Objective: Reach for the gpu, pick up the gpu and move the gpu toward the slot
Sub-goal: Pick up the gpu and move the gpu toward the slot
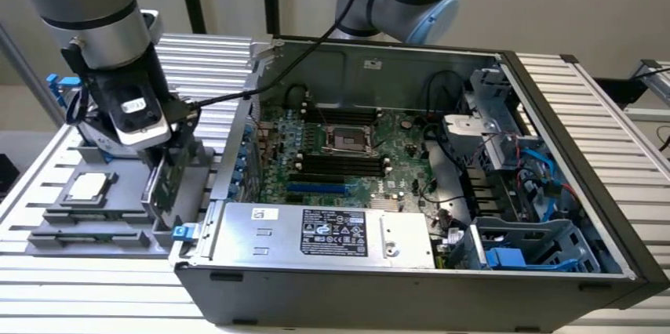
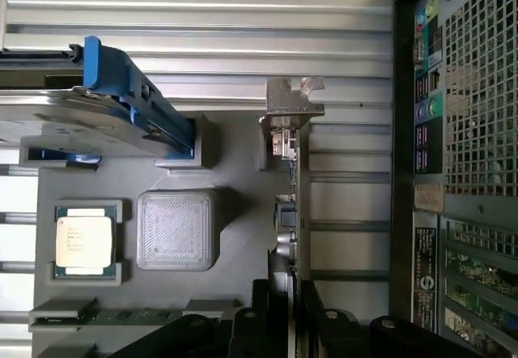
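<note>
At the exterior view's left: gripper [image 1: 168, 157] set directly over the gpu [image 1: 165, 189], stood on edge in the gray tray [image 1: 52, 236] beside the computer case [image 1: 419, 303]. Long axis away from the wrist, silver bracket [image 2: 291, 103] at the far end. Clamped or loose: clamped.

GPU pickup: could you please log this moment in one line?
phase: grasp | gripper: at gpu | gpu: upright in grey tray

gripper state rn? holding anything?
gripper: looks shut on the gpu, which stands on edge in the grey tray.
</note>
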Available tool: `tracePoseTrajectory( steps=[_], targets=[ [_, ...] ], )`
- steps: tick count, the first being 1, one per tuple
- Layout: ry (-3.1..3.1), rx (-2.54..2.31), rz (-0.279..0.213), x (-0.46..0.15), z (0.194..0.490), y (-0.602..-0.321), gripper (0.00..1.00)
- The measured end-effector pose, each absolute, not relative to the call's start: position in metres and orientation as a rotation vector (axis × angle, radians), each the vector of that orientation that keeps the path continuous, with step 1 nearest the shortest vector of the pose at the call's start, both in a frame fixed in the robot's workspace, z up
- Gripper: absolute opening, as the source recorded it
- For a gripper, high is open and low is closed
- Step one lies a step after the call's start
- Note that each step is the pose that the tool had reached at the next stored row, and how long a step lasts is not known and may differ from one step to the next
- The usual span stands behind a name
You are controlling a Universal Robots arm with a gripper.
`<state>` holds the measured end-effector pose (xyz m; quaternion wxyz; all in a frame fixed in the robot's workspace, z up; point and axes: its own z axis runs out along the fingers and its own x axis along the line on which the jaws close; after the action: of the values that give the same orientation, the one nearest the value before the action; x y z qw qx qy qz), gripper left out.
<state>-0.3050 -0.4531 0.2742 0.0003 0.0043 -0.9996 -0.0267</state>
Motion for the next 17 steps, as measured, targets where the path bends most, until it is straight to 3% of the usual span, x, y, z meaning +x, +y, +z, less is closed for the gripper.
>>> tracePoseTrajectory(
  steps=[17],
  targets=[
    [-3.132, 0.013, -0.086, -0.295, 0.350, -0.454, 0.27]
  ],
)
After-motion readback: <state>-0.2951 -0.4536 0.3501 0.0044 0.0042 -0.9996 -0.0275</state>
